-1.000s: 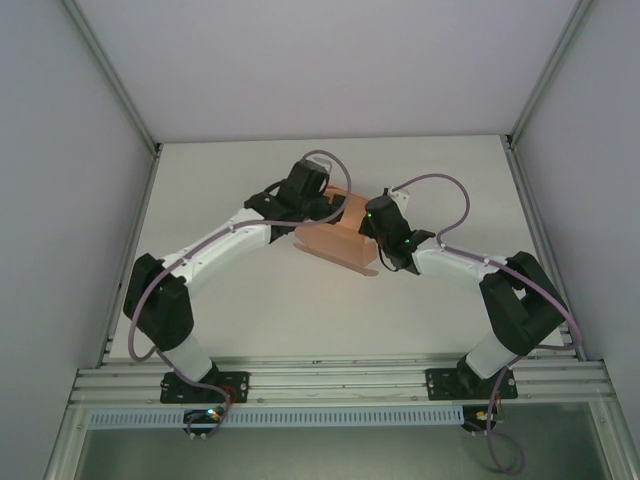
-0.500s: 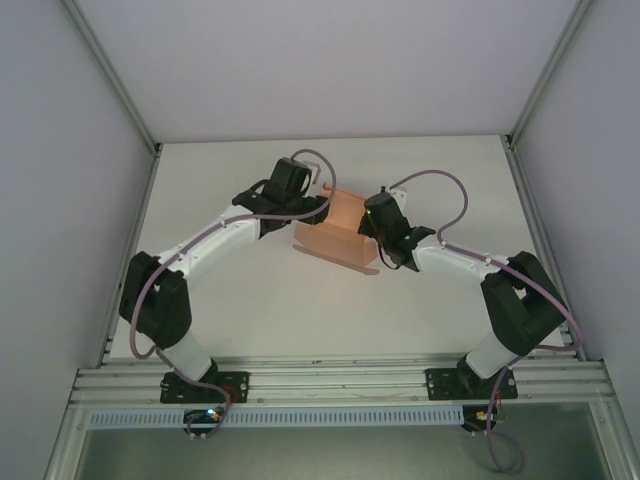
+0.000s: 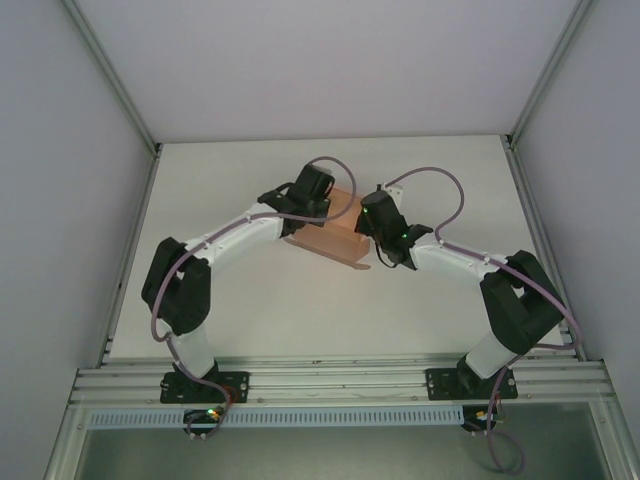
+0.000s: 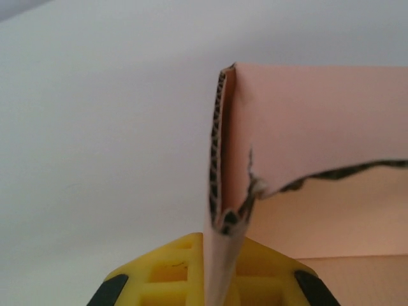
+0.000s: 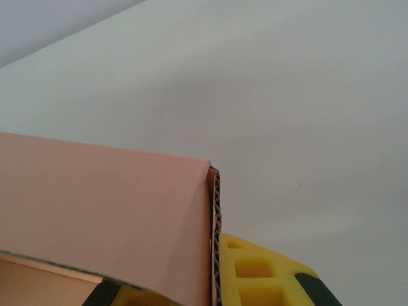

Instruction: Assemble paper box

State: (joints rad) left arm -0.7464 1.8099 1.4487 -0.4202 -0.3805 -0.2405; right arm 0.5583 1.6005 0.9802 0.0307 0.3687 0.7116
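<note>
Pink paper box (image 3: pixel 330 238), half-folded with its side walls upright, sits toward the back of the white table (image 3: pixel 250 310), held from both ends. The left gripper (image 4: pixel 220 287) has its yellow pads (image 4: pixel 169 280) clamped on the box's left wall, while the right gripper (image 5: pixel 213 290) is closed in the same way on the right wall. The job appears to be at the wall-folding stage, and the next move likely calls for the left gripper to let go and grip again while the right keeps its hold, gently enough not to tear the thin card.

The left claw (image 4: pixel 215 284) pinches an upright wall of the paper box (image 4: pixel 306 121).
</note>
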